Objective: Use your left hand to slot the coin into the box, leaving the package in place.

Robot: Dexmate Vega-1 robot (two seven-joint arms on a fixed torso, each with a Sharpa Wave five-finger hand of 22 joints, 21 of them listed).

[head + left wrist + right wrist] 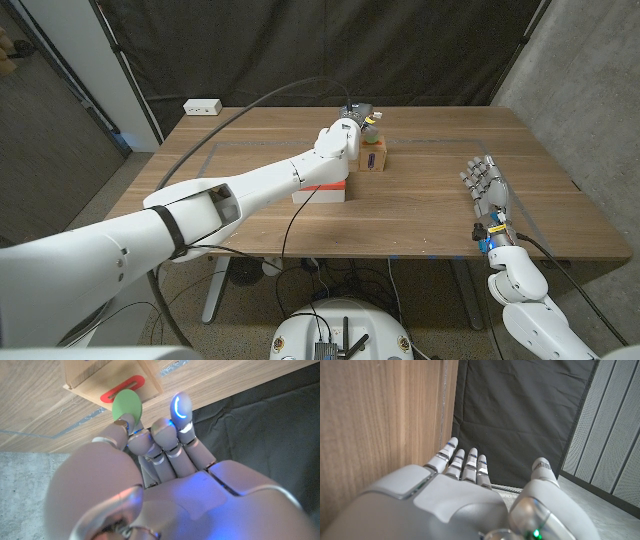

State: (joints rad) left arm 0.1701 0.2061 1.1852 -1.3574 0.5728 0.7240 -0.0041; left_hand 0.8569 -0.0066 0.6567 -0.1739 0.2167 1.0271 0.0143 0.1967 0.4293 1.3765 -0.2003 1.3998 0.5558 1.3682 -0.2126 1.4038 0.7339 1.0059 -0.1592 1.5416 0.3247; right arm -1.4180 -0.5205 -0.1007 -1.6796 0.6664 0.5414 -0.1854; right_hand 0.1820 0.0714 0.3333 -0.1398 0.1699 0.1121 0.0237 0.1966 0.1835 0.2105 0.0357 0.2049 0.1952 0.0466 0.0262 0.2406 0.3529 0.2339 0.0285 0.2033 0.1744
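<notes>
Head view: the left hand (357,128) reaches to the upper middle of the frame, directly over the wooden box (375,157), which stands on the wooden table (420,215). A white and red package (321,192) lies just left of and below the box, partly hidden beneath the left arm. The right hand (487,190) sits at the right of the frame, fingers extended and spread, grasping nothing.

Left wrist view: the left hand (150,465) pinches a green coin (127,405) between its fingertips (180,407). The coin's edge meets the red-rimmed slot (121,389) in the box (107,377) at the upper left of the frame; the box's contents cannot be seen.

Right wrist view: the right hand (470,495) is released, fingers straight beside the table edge.
</notes>
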